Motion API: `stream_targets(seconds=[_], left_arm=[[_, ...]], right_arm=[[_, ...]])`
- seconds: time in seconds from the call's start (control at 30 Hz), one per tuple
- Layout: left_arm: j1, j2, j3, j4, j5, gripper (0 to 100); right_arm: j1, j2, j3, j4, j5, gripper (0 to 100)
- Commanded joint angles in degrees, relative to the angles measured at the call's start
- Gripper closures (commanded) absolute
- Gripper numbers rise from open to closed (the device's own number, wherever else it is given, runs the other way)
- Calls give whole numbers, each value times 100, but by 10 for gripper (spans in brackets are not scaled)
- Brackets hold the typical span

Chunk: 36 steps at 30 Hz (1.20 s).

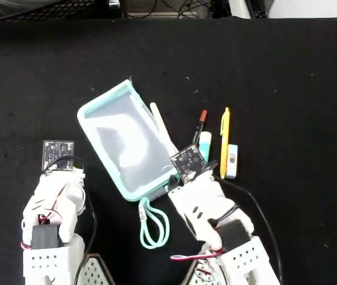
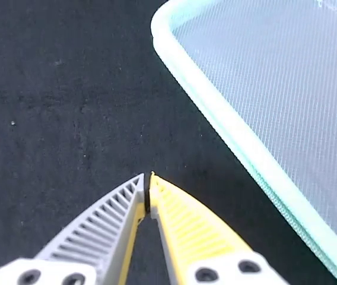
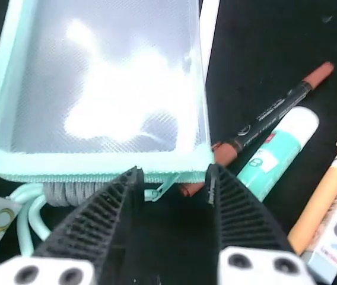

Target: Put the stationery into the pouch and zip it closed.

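On the black table (image 1: 287, 71), the pouch (image 1: 127, 139) is noted lying flat and askew, mint-edged with a mesh face. Its cord loop (image 1: 153, 225) is trailed toward the arms.

Outside the pouch, along its right side, the stationery is laid out:
- a white stick (image 1: 158, 122), just beside the pouch edge
- a brown marker (image 1: 200, 126)
- a glue stick (image 1: 204, 144)
- a yellow pen (image 1: 224, 139)
- a small eraser (image 1: 232, 161)

The right gripper (image 3: 173, 173) is held parted at the pouch's near short edge. The zipper pull (image 3: 164, 186) is seen between the jaws; contact cannot be told.

The left gripper (image 2: 148, 178) is pressed together on nothing. It is placed over bare table, near the pouch's long edge but apart from it.
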Motion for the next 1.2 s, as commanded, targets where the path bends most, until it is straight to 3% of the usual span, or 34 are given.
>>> stream_targets(seconds=[0.0, 0.13, 0.5, 0.7, 1.17], left_arm=[[22, -26, 84, -123, -70, 967], [22, -18, 84, -105, -782, 967], [22, -18, 84, -97, -809, 967], [22, -18, 84, -97, -809, 966], [22, -18, 84, -97, -809, 966]], right_arm=[[9, 365, -277, -202, -18, 819], [0, 1007, -980, -158, -18, 819], [281, 4954, -4013, 290, 325, 821], [352, 7081, -4110, -44, 308, 821], [237, 7697, -4233, 88, 308, 819]])
